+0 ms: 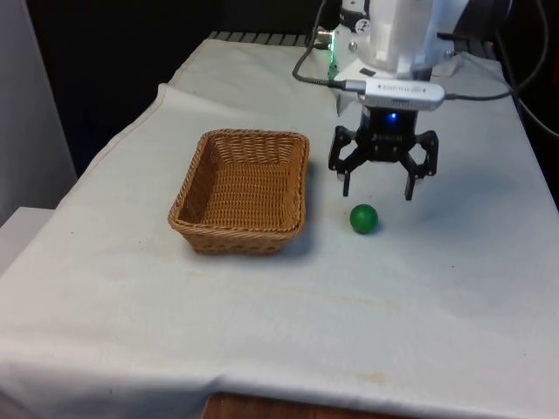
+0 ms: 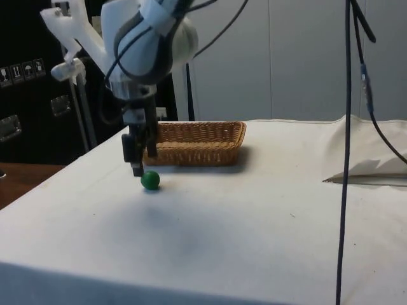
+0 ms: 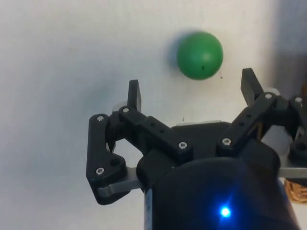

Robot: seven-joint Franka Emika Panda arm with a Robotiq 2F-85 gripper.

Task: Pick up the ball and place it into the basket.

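Front view first: I have the gripper (image 1: 377, 189) hanging just above the white cloth (image 1: 419, 297), fingers spread wide and holding nothing. The green ball (image 1: 364, 218) sits on the cloth just below and slightly nearer the camera than the fingertips, apart from them. The wicker basket (image 1: 196, 229) stands to the front view's left of the ball, near it but not touching, and I see nothing inside it. So I judge the task barely begun: the approach is under way, while the grasp, lift, carry and drop all remain.

Side view: the gripper (image 2: 136, 164) hovers low beside the ball (image 2: 151, 180), its tips a little above the ball's top, not around it. The basket (image 2: 197, 145) lies just behind.

Wrist view: the ball (image 3: 200, 55) rests beyond the two spread fingertips (image 3: 135, 93), ahead of the gap rather than inside it. Being round, it has no long axis and points nowhere, so I judge any closing direction will serve once I centre over it.
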